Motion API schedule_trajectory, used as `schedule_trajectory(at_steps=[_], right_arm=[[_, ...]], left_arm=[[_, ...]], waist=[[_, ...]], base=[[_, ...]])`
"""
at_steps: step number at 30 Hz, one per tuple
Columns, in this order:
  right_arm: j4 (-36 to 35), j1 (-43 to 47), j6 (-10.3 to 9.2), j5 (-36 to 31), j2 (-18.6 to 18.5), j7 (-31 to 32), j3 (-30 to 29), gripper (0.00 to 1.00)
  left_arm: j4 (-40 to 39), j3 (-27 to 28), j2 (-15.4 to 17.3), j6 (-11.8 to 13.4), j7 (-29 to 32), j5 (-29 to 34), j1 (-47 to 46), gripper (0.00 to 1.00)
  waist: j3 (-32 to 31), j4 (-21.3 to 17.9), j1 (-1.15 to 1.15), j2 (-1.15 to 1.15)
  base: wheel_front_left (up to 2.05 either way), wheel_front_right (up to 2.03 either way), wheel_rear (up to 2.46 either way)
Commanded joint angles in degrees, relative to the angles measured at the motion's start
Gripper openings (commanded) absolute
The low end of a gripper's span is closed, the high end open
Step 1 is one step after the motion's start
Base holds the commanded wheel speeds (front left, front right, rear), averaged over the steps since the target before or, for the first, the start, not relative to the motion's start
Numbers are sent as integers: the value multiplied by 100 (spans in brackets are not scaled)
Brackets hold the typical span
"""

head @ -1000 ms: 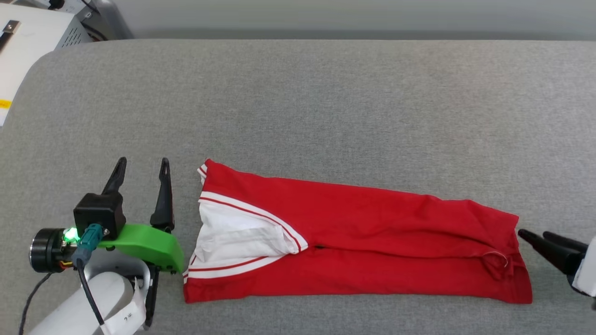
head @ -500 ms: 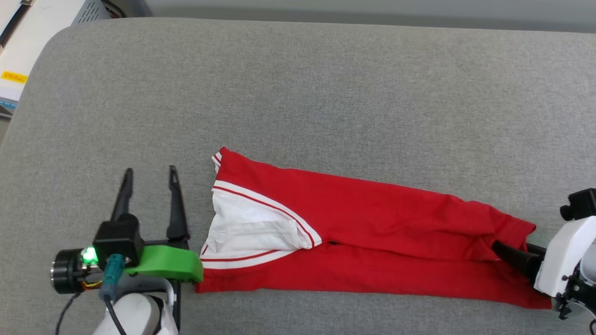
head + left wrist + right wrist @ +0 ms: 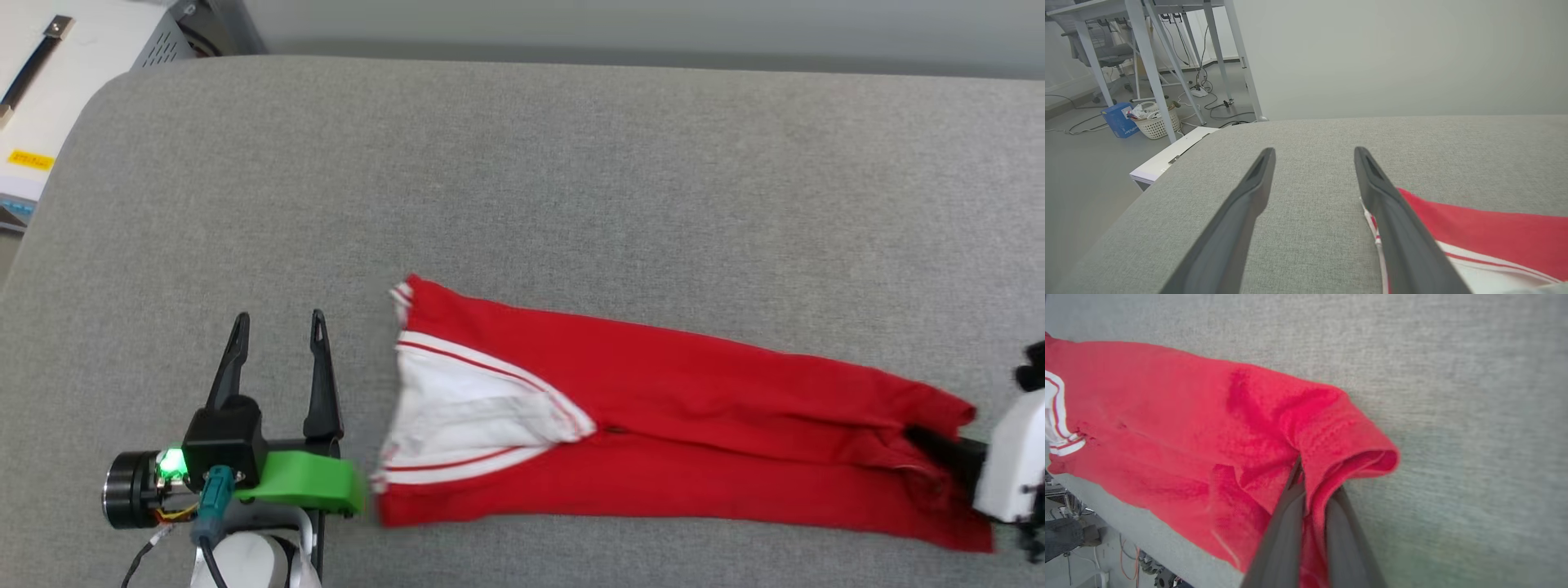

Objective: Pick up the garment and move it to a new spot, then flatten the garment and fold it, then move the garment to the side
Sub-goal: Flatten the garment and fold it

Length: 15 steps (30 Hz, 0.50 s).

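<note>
The garment (image 3: 694,441) is laid as a long, narrow band across the near part of the grey padded surface (image 3: 522,180), with its white sleeve end turned toward the robot's left and its plain red hem end toward the right. The hem end is pinched between the closed fingers of the right gripper (image 3: 1310,490), and a fold of red cloth is bunched over their tips. The left gripper (image 3: 277,322) is held wide open just beside the sleeve end, apart from the cloth, with nothing between its fingers. The step in hand is judged to be the moving of the garment, in which the hem end is pulled to the right and the whole band slides with it. For this to be done well, the pinched end should be kept low, drawn straight along the line of the band so that the long edges are kept matched, and set down squarely before release. Whether every layer is caught cannot be told; if the band is pulled out of shape, the sleeve end could be pinned by the left gripper
</note>
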Motion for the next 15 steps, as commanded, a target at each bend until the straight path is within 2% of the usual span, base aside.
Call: schedule_trajectory(at_steps=[1, 5, 9, 12, 15], right_arm=[[161, -78, -12, 24, -260, -8, -132, 0], [438, -119, -12, 47, -682, 13, -385, 0], [566, -83, -12, 68, -918, 144, -491, 0], [331, 16, -12, 154, -980, 428, -420, 0], [-229, 108, -12, 356, -934, 645, -413, 0]], left_arm=[[29, 62, -57, -78, -33, 91, 149, 100], [124, 155, -137, -277, -33, 221, 250, 100], [182, 233, -237, -397, -33, 340, 312, 100], [195, 260, -302, -474, -33, 432, 348, 100], [216, 287, -377, -554, -34, 498, 400, 100]], waist=[[-123, -67, 0, 0], [-230, -83, 0, 0], [-319, -86, 0, 0], [-374, -77, 0, 0], [-431, -65, 0, 0]], base=[[0, 0, 0], [0, 0, 0], [0, 0, 0], [0, 0, 0], [0, 0, 0]])
